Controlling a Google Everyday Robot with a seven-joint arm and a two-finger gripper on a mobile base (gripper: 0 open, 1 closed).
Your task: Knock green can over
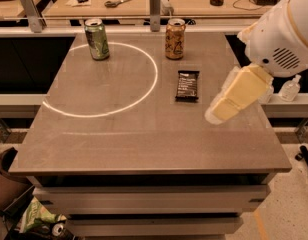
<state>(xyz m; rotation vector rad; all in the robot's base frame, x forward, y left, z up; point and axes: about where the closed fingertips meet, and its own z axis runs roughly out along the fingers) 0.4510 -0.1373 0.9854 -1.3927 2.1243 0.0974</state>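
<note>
The green can stands upright at the far left of the grey table, on the rim of a white circle marked on the tabletop. It is slim, with pale scribbled markings and a silver top. My arm comes in from the right, and its pale yellow gripper end hangs over the right part of the table, just right of a dark snack bar. The gripper is far from the green can, with most of the table's width between them.
An orange-brown can stands upright at the far middle. A dark snack bar lies flat in front of it. A small clear bottle sits off the right edge. A desk with scissors stands behind the table.
</note>
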